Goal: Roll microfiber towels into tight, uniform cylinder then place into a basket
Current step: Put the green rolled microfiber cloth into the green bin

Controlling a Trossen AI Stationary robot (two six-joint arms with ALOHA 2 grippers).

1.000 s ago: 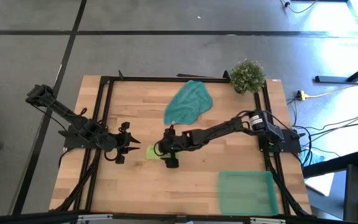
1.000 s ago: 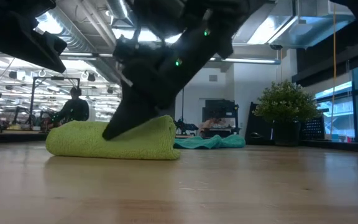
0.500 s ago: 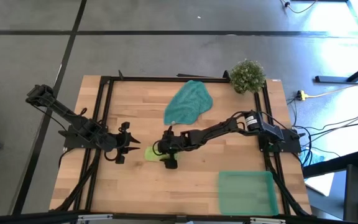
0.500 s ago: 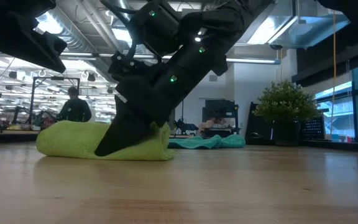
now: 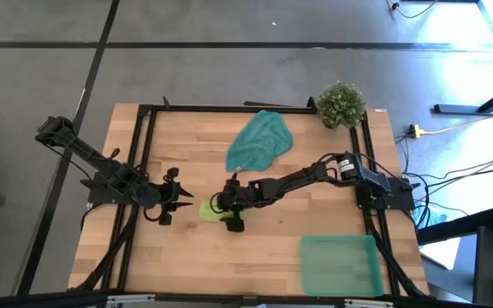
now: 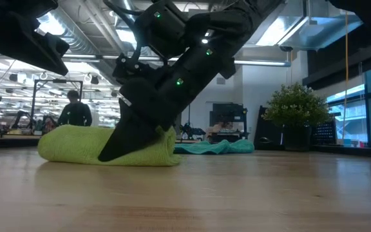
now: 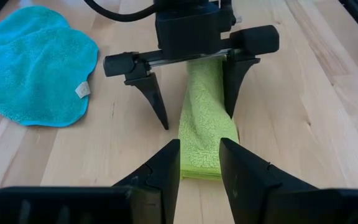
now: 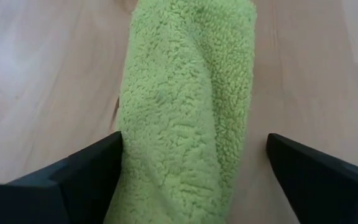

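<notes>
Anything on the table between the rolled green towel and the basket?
Nothing visible. The green towel lies rolled mid-table with the right hand open astride it. The basket sits at the table's near right corner, with bare wood between them. The teal towel and plant lie on the far side, off that path.

Rolled towel [image 5: 209, 208] lies mid-table, spread towel [image 5: 260, 141] behind, basket [image 5: 339, 263] front-right.

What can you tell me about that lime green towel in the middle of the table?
The lime green towel is fluffy, looped cloth, rolled into a loose, slightly flattened log lying on the wooden table near its middle. The open right gripper straddles one end, one finger pressing its side. The left gripper points at the other end, close to it.
</notes>
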